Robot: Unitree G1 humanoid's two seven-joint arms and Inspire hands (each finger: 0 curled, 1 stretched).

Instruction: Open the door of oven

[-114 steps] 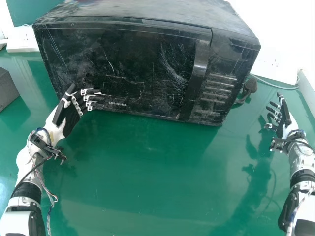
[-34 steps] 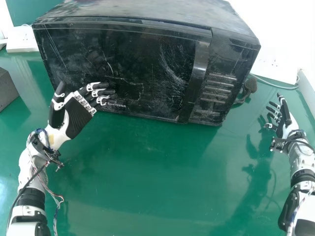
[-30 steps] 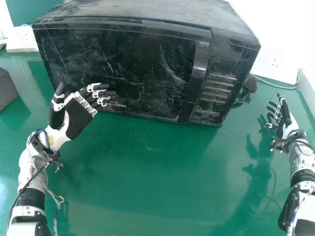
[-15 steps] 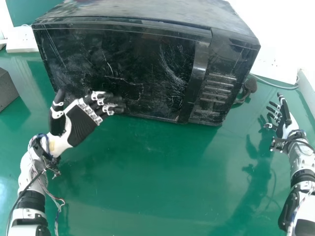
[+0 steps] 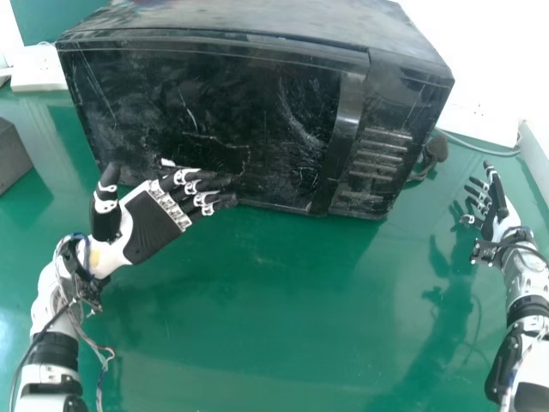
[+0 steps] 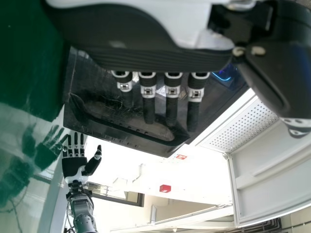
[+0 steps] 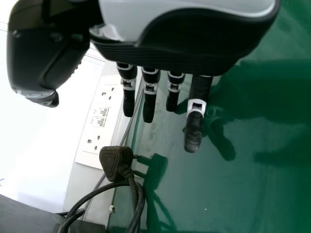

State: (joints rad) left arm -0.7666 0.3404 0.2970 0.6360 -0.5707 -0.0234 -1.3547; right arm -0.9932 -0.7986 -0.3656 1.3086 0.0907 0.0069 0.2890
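In the head view my left hand (image 5: 154, 225) is before the lower left part of the black oven's closed door (image 5: 214, 120), fingers straight and pointing right, thumb up; whether they touch the door I cannot tell. The door's upright handle (image 5: 345, 129) stands farther right, beside the vented control panel. My right hand (image 5: 491, 206) is open over the table, right of the oven and apart from it. In the left wrist view my left hand (image 6: 146, 48) has its fingers extended across the dark oven front (image 6: 121, 116). The right wrist view has my right hand (image 7: 184, 43) with fingers extended.
The green table (image 5: 257, 309) extends before the oven. A black plug (image 7: 116, 162) with its cable lies near a white socket strip (image 7: 99, 121) at the right. At the left edge is a grey box (image 5: 12, 154), with another white socket block (image 5: 39, 69) behind it.
My left hand has shifted right and a little nearer along the lower door front, its palm turning more into sight. The oven, its door and my right hand have stayed put.
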